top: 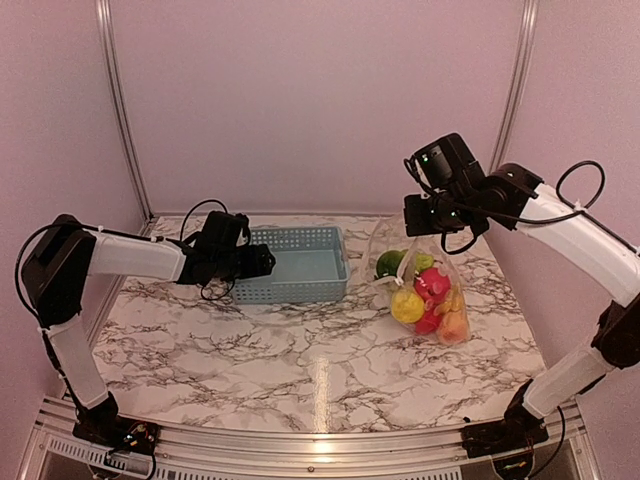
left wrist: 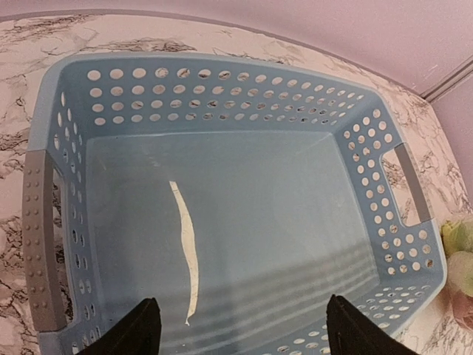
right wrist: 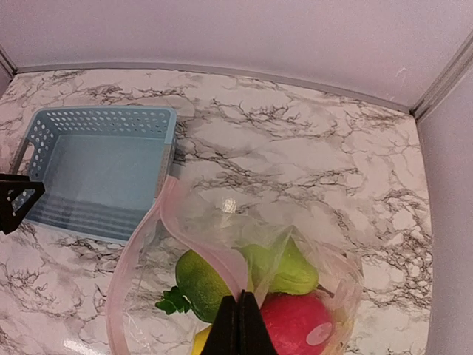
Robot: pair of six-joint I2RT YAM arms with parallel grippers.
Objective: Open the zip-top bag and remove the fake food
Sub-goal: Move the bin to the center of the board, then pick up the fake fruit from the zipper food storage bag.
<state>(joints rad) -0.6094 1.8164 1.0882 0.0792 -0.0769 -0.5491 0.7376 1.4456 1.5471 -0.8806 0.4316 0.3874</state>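
A light blue perforated basket with 2 grey handles sits near the far edge of the marble-patterned table, a pale streak of light reflected on its floor.

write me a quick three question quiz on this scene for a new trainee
1. Fill in: the left gripper hovers at the light blue perforated plastic basket with jaws ____.
2. True or false: the glossy plastic toy fruits lie in the basket.
3. Which gripper pinches the clear crinkly zip-top bag? A left, B right, C neither.
Key: 1 open; 2 false, they are in the bag; 3 B, the right gripper.
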